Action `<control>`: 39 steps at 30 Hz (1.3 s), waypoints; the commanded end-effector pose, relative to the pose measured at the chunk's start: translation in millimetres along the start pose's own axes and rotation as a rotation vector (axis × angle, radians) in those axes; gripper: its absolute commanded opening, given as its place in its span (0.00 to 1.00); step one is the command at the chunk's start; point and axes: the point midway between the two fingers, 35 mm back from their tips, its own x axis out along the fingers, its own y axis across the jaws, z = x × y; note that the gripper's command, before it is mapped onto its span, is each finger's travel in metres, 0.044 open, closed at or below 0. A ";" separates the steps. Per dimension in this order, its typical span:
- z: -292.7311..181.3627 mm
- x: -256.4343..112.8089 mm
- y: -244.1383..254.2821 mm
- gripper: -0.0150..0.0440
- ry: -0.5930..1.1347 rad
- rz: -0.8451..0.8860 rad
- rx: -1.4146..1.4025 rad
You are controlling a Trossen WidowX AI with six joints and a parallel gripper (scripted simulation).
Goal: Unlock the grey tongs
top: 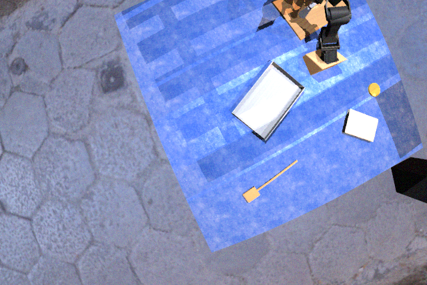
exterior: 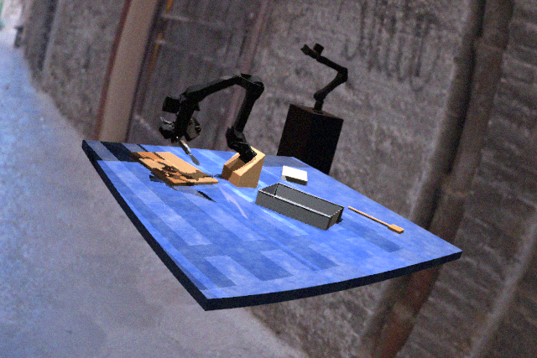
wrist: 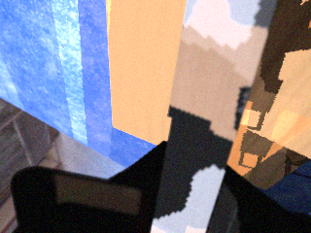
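The grey tongs [exterior: 189, 152] [wrist: 209, 92] are held in my gripper [exterior: 176, 135] [wrist: 183, 150], which is shut on them. They slant with their tips downward, above the table near the wooden board. In the wrist view they show as one broad band, so I cannot tell whether they are locked or how far their arms are apart. The arm mostly hides them in the top view. The wooden board [top: 317, 17] [exterior: 184, 164] [wrist: 141, 68] lies flat under the arm, partly in shadow. The roasting tin [top: 285, 113] [exterior: 294, 210] stands with nothing across it.
The arm's base stands at a wooden block [top: 311, 64] [exterior: 249, 177] between board and tin. A white block [top: 361, 125] [exterior: 294, 173], a yellow disc [top: 374, 89] and a wooden spatula [top: 251, 194] [exterior: 395, 228] lie on the table. A black pedestal [exterior: 310, 135] bears another arm beyond the table.
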 end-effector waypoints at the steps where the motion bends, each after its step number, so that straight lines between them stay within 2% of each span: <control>1: -0.9 3.7 -3.1 0.00 -0.052 -0.011 -0.005; 14: 0.9 23.6 -5.9 0.00 -0.262 -0.064 0.017; 27: -9.0 36.3 -8.5 0.00 -0.430 -0.187 0.087; 39: -10.8 38.0 -8.8 0.00 -0.445 -0.206 0.097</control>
